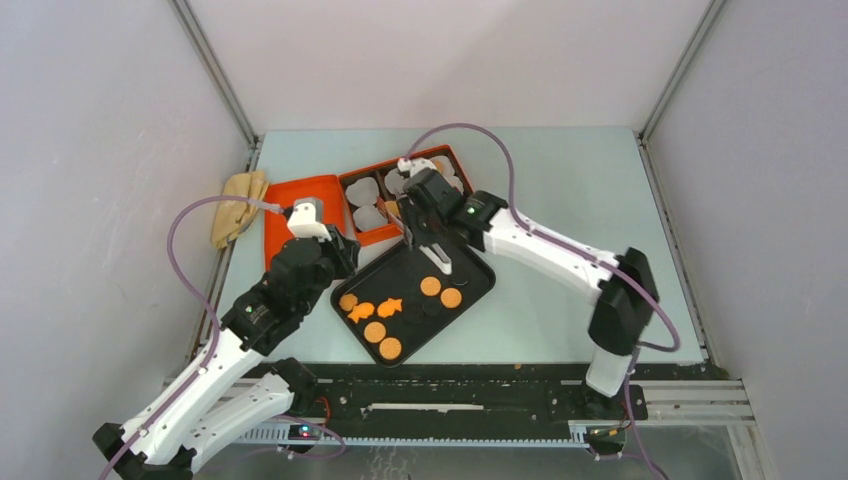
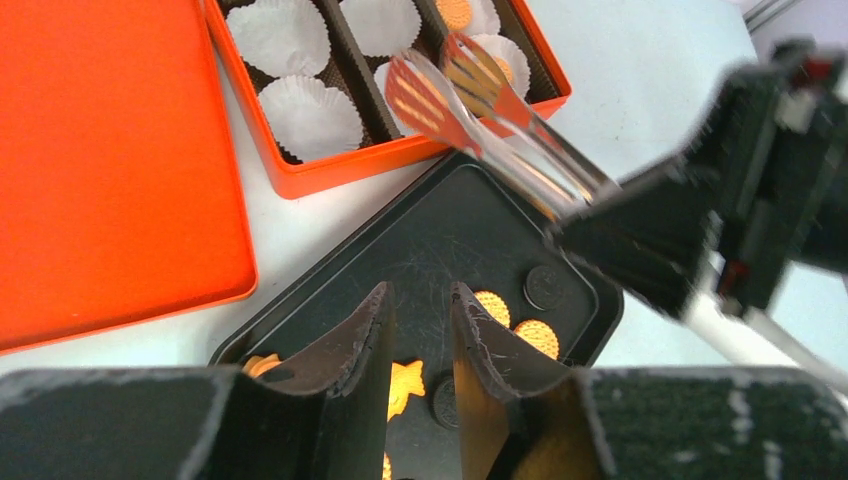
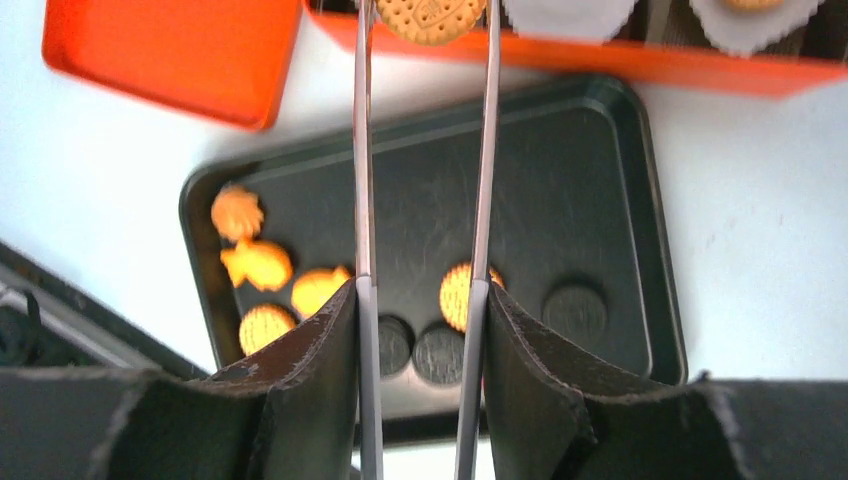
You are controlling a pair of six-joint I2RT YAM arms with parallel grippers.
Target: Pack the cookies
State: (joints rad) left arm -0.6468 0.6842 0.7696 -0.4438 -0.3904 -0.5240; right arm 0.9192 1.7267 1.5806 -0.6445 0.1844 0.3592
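Observation:
Several cookies lie on the black tray point(image 1: 480, 268): round orange ones point(image 1: 430, 286), two orange fish point(image 1: 390, 306) and dark round ones point(image 3: 574, 312). My right gripper point(image 3: 422, 290) is shut on metal tongs point(image 3: 362, 150). The tong tips pinch a round orange cookie point(image 3: 430, 15) above the front wall of the orange box point(image 3: 640, 60). The box holds white paper liners point(image 2: 310, 115), and two liners hold cookies. The tongs point(image 2: 500, 130) reach over the box's near side. My left gripper point(image 2: 421, 292) is open and empty by the orange lid's near right corner.
The orange lid point(image 1: 300, 215) lies flat left of the box. A beige cloth point(image 1: 238, 205) sits at the table's left edge. My right gripper point(image 1: 420, 225) hangs between box and tray; my left gripper point(image 1: 345, 255) is just beside it.

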